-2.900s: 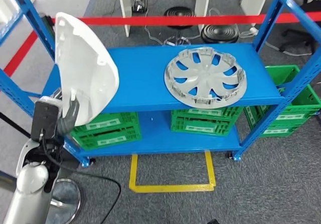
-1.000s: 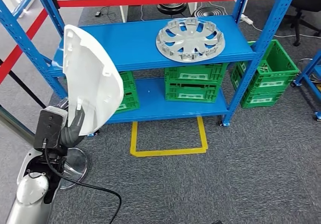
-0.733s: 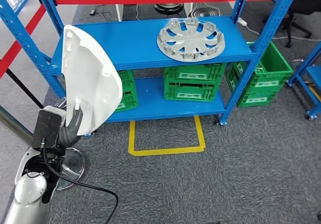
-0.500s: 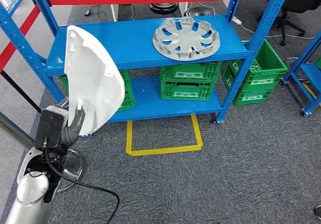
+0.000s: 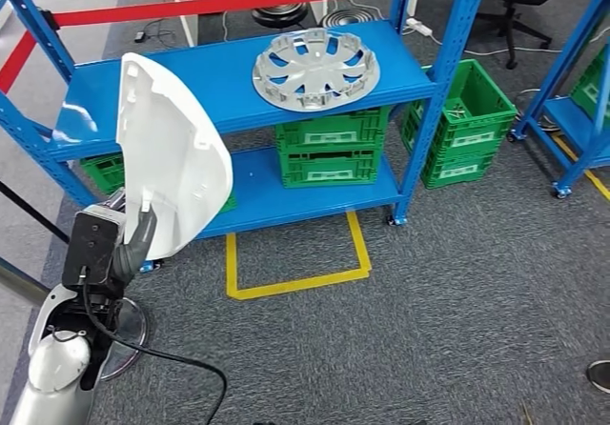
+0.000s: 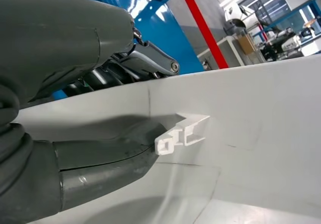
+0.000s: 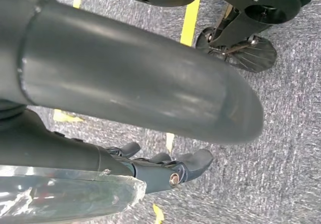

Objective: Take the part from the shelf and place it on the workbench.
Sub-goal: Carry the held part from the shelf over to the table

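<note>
I held the white part (image 5: 170,149) in my left hand (image 5: 136,239), gripping it at its lower edge. From my head view the part stood nearly upright, a curved white shell with its hollow inner side turned toward me, raised in front of the left end of the blue shelf (image 5: 215,82) and clear of it. My thumb (image 6: 95,166) lay pressed against the inner face of the part (image 6: 246,123), right beside a small white clip moulded into it, and my darker fingers (image 6: 151,63) wrapped over the rim from the other side, so the part was pinched between them.

My right hand (image 7: 166,166) hung over grey carpet (image 7: 287,133) crossed by strips of yellow tape. Its dark fingers were curled in loosely with nothing in them; how tightly they were closed I could not tell.

On the shelf's top board, toward its right end, lay a silver hubcap (image 5: 315,56), flat and well apart from the part I carried. Under that board, on the lower level, sat green crates (image 5: 328,149), two stacked beneath the hubcap and another partly hidden behind the part. Two more green crates (image 5: 460,120) stood stacked on the floor just beyond the shelf's right post. On the carpet in front of the shelf a yellow taped rectangle (image 5: 294,258) was marked out. Behind the shelf ran a red barrier tape (image 5: 215,6).
</note>
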Controlling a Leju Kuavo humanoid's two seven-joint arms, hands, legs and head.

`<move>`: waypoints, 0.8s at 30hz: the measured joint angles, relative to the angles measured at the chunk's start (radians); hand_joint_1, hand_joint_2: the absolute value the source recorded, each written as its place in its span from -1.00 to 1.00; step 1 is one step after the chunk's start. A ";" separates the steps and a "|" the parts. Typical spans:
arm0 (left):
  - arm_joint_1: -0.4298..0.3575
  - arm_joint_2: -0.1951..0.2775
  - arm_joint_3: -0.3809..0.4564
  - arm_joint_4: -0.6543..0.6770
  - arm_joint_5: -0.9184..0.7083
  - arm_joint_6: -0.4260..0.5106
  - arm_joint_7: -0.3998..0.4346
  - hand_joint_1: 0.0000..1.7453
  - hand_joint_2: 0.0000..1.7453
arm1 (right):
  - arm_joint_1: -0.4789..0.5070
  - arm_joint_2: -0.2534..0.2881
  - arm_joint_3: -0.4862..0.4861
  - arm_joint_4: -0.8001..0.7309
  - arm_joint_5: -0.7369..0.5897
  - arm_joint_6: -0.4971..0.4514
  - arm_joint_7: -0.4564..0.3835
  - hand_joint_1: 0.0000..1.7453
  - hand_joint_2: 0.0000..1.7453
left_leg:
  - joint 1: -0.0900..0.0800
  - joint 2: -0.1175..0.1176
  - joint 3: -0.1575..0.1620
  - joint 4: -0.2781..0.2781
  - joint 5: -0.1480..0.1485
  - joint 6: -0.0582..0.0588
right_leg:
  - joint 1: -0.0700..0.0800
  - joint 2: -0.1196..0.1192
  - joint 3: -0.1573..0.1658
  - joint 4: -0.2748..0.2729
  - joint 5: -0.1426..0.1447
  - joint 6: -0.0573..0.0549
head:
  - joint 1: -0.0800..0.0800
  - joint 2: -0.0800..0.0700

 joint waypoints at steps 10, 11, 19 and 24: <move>0.023 0.001 0.019 -0.020 -0.001 0.004 -0.001 1.00 1.00 | 0.001 0.001 -0.003 0.000 -0.001 0.002 -0.003 -1.00 -1.00 | 0.006 0.005 0.084 -0.193 0.064 0.039 | 0.000 -0.026 -0.095 0.156 -0.081 0.049 | 0.010 0.000; 0.028 0.002 0.021 -0.021 -0.001 0.004 -0.001 1.00 1.00 | 0.001 0.001 -0.003 0.000 -0.001 0.002 -0.003 -1.00 -1.00 | 0.005 0.015 0.084 -0.193 0.064 0.040 | -0.001 -0.033 -0.126 0.224 -0.111 0.053 | 0.011 0.000; 0.036 0.001 0.026 -0.026 -0.001 0.005 -0.002 1.00 1.00 | -0.002 0.001 -0.006 0.000 -0.001 0.004 -0.003 -1.00 -1.00 | -0.007 0.090 0.090 -0.178 0.050 0.018 | 0.001 -0.123 0.002 0.012 -0.017 0.037 | 0.008 0.000; 0.038 0.000 0.030 -0.036 -0.003 0.006 -0.009 1.00 1.00 | -0.001 0.001 -0.007 0.000 0.000 0.003 -0.004 -1.00 -1.00 | -0.002 0.057 0.066 -0.112 -0.005 -0.007 | -0.004 -0.061 -0.009 0.012 -0.004 0.007 | 0.003 0.000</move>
